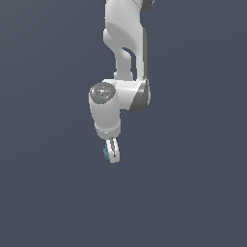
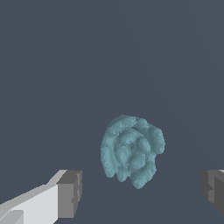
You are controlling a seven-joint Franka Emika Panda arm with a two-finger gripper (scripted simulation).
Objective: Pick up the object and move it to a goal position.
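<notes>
The object (image 2: 131, 151) is a small teal-blue knobbly blob. In the wrist view it lies between my two fingers, touching neither; one grey pad (image 2: 70, 194) shows on one side and the other pad (image 2: 213, 190) at the frame's edge. My gripper (image 2: 142, 194) is open, with a wide gap around the blob. In the exterior view the white gripper (image 1: 113, 153) points down and is seen edge-on. Only a sliver of the object (image 1: 105, 153) shows beside the near finger, on the exterior view's left.
The white arm (image 1: 123, 53) comes down from the top of the exterior view. A plain dark grey-blue surface (image 1: 193, 193) lies all around.
</notes>
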